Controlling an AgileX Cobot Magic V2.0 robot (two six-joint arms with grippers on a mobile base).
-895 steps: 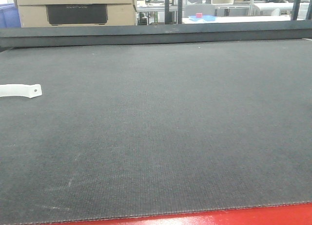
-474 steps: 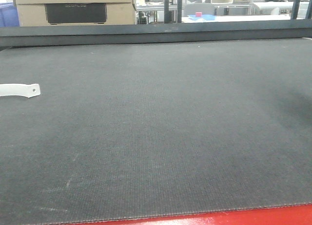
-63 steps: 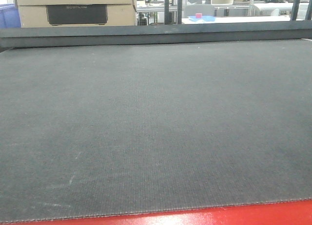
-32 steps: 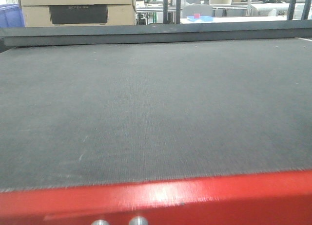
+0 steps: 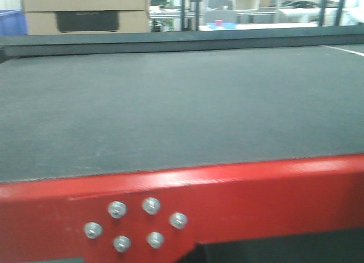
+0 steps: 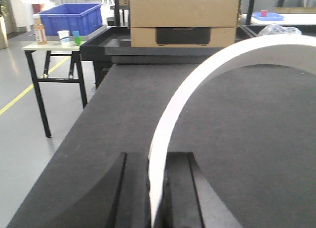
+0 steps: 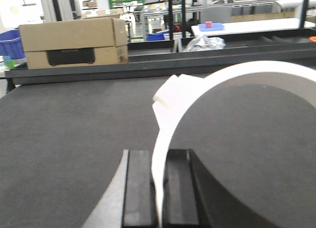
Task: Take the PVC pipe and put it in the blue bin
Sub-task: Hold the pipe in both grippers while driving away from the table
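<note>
The PVC pipe (image 6: pixel 197 85), a white curved strip, arcs up and to the right out of my left gripper (image 6: pixel 158 159), which is shut on its lower end above the black mat (image 6: pixel 98 139). The blue bin (image 6: pixel 71 18) stands on a small side table beyond the mat's far left corner. My right gripper (image 7: pixel 159 156) is shut on a second white curved piece (image 7: pixel 207 82) with a blocky end. In the front view neither gripper nor pipe shows, only a sliver of blue bin (image 5: pixel 12 22) at the far left.
A cardboard box (image 6: pixel 182 20) sits at the back edge of the mat, also seen as the box (image 7: pixel 74 40). A bottle and cups (image 6: pixel 64 36) share the side table. The table's red frame (image 5: pixel 256 189) with several bolts (image 5: pixel 133 223) fills the front view's bottom.
The white pipe that lay at the mat's left edge 7.5 s ago is gone from it. The front view has pulled back, so the red frame and its bolts now show.
</note>
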